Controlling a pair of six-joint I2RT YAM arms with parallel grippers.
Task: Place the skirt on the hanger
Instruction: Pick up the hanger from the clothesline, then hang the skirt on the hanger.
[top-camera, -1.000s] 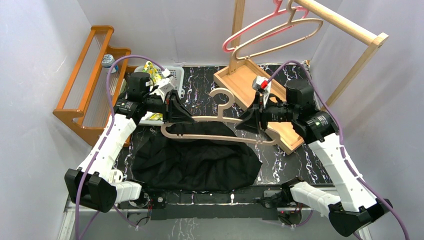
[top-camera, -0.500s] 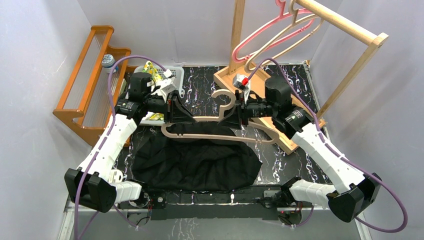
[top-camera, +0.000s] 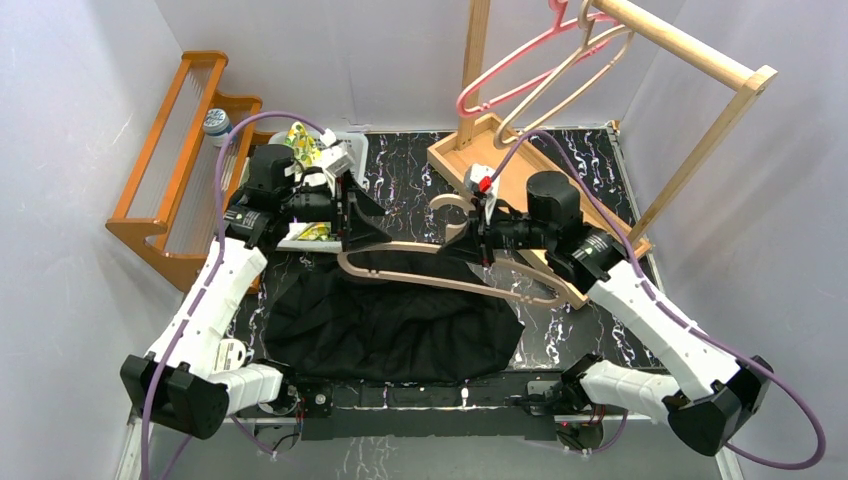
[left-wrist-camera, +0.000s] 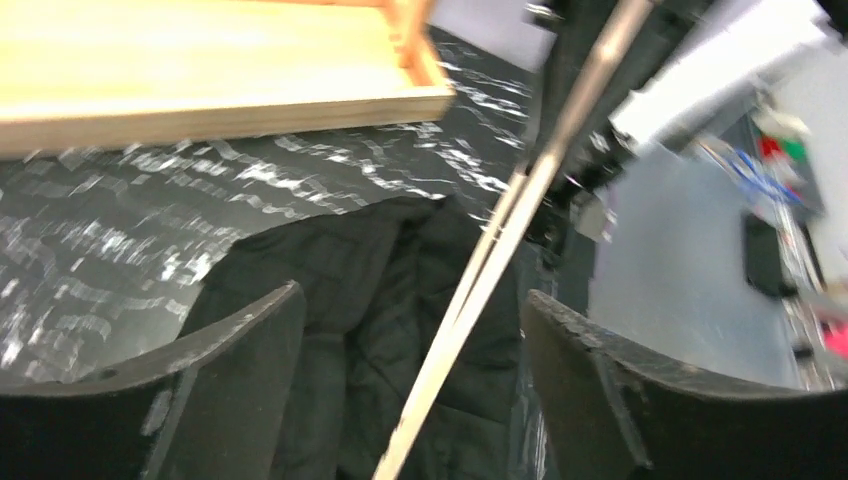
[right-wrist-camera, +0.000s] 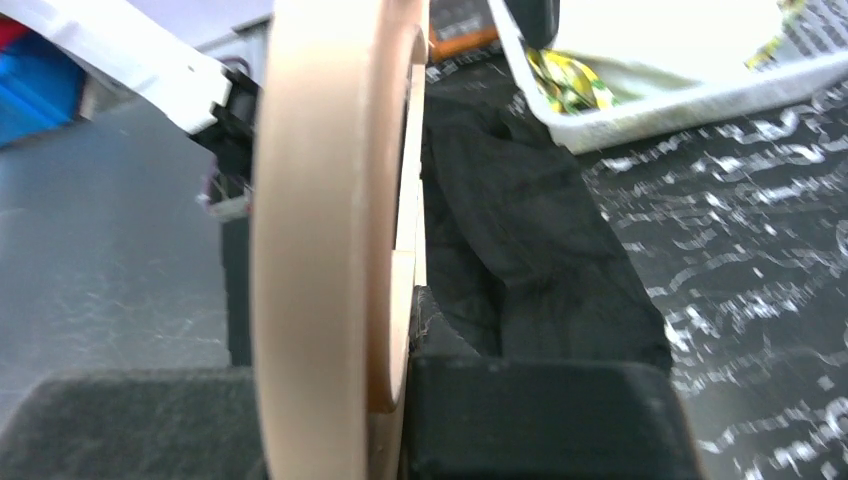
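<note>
The black skirt lies spread on the dark marble table, and also shows under the jaws in the left wrist view. A beige wooden hanger hangs slanted above the skirt's top edge, its hook pointing up. My right gripper is shut on the hanger near its neck; in the right wrist view the hanger sits edge-on in my right gripper. My left gripper stands open at the hanger's left end. The hanger's bar runs between the jaws of my left gripper without touching them.
A wooden clothes rack at the back right carries a pink hanger and a beige one, above its tray base. An orange wooden rack stands at the left. A white basket with packets sits behind my left gripper.
My left gripper has opened and let go of the hanger's left end. My right arm swung left and shut on the hanger by its neck. The hanger now slants down to the right.
</note>
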